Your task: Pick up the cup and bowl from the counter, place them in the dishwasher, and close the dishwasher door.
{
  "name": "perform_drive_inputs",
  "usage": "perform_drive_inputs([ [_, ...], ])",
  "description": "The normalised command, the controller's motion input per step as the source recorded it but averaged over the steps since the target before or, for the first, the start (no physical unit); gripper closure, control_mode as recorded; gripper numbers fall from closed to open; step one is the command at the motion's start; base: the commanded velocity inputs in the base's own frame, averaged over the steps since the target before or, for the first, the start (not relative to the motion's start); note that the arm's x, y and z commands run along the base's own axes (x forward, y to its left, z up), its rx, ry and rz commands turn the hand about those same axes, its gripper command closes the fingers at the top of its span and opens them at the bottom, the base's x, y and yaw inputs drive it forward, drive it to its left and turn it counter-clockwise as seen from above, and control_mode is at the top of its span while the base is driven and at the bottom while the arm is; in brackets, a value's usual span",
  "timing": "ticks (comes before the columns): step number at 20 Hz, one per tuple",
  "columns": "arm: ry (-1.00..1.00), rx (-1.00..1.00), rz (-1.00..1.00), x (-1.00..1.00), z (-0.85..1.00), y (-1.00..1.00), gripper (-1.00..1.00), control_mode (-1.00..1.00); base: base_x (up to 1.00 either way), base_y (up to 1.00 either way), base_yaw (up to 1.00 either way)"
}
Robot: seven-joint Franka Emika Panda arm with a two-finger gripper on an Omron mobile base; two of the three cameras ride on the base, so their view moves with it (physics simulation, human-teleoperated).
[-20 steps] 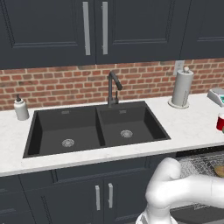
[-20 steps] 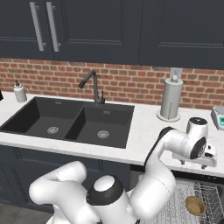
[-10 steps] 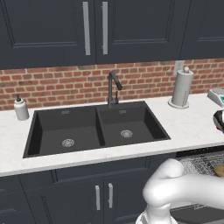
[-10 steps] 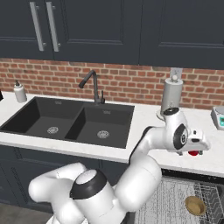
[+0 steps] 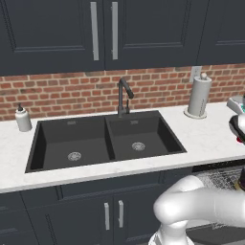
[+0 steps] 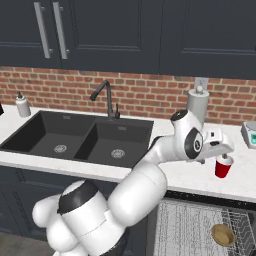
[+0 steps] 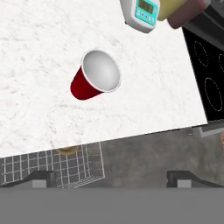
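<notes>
White counter, cup near its edge, hand above, apart

Cup: in the left base view, a red sliver at the right edge, mostly hidden behind the arm's dark joint. Grey-and-teal device: cut off by the top edge of the hand view; cut by the right edge in the right base view. Dishwasher rack: runs past the bottom and right edges. Bowl: in the hand view, partly hidden under the counter edge. Gripper: fingertips barely clear the bottom; fingers wide apart. Screen digits: too small to read.
</notes>
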Motion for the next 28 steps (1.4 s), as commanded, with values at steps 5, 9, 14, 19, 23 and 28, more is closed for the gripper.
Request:
perform_drive_inputs([
  [5, -0.12, 0.00, 0.01, 0.34, -0.09, 0.00, -1.00, -1.00, 0.00, 0.00, 0.00],
  [9, 0.00, 0.02, 0.01, 0.57, -0.06, 0.01, -1.00, -1.00, 0.00, 0.00, 0.00],
  [14, 0.05, 0.00, 0.06, 0.25, 0.00, 0.02, -1.00, -1.00, 0.00, 0.00, 0.00],
  [19, 0.17, 0.00, 0.08, 0.00, 0.00, 0.00, -1.00, -1.00, 0.00, 0.00, 0.00],
  [23, 0.16, 0.04, 0.06, 0.04, -0.02, 0.00, -1.00, -1.00, 0.00, 0.00, 0.00],
  [28, 0.02, 0.11, 0.05, 0.31, -0.04, 0.00, -1.00, -1.00, 0.00, 0.00, 0.00],
])
